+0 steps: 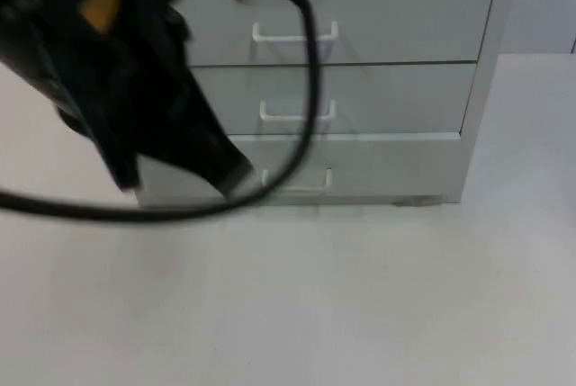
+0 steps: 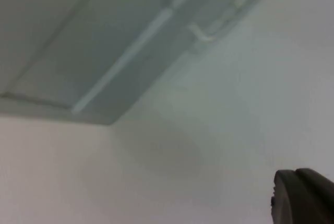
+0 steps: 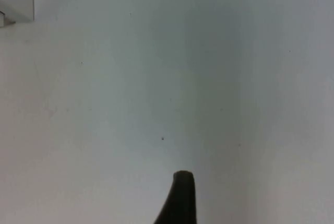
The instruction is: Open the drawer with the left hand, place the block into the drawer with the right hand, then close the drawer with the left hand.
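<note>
Drawer unit: white cabinet (image 1: 396, 89) is standing at the back of the counter (image 1: 360, 305); three drawer fronts are showing in the top view, each with a white handle; all are sitting flush and shut
Lowest drawer: its handle (image 1: 301, 181) is sitting just above the counter; the left tool is hovering well above it
Left tool (image 1: 225, 166): is reaching down in front of the cabinet's left part; whether wide or narrow, I cannot tell
Left wrist view: is looking along the cabinet front (image 2: 104, 51) and the counter
Right tool (image 3: 177, 198): is hanging over bare counter; its spread I cannot tell
</note>
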You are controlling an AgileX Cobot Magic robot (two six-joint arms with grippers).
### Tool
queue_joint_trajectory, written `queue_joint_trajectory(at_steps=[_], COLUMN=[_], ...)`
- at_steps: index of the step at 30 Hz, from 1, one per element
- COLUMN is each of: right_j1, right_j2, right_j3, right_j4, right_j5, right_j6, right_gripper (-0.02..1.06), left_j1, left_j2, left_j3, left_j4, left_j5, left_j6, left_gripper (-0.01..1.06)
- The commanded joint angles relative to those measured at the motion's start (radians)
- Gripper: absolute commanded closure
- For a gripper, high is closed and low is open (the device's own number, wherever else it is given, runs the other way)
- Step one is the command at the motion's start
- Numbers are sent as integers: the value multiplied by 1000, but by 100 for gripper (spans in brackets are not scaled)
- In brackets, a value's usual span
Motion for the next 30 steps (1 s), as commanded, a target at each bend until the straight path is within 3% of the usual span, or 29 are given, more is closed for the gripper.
queue_joint_trajectory(at_steps=[1,5,6,9,15,19,21,25,30], right_j1=[-2,-2,-2,-2,-2,-2,-2,-2,-2], right_j2=[-8,-8,-8,-8,-8,-8,-8,-73,-179], right_j3=[-2,-2,-2,-2,-2,-3,-3,-3,-3], right_j4=[-3,-2,-2,11,153,218,241,384,441], right_j5=[6,12,12,12,4,2,2,4,-10], right_j6=[-12,-19,-19,-27,-175,-244,-271,-443,-541], right_gripper=[34,34,34,34,34,34,34,34,34], left_j1=[71,285,285,489,727,792,792,792,792], left_j2=[-60,-199,-199,-338,-520,-601,-627,-745,-842], left_j3=[9,17,17,17,17,17,17,17,23], left_j4=[-29,-124,-124,-229,-244,-277,-292,-340,-342], left_j5=[27,49,49,60,104,125,129,170,152], left_j6=[3,45,45,100,118,141,152,199,201], left_gripper=[105,105,105,105,105,105,105,105,105])
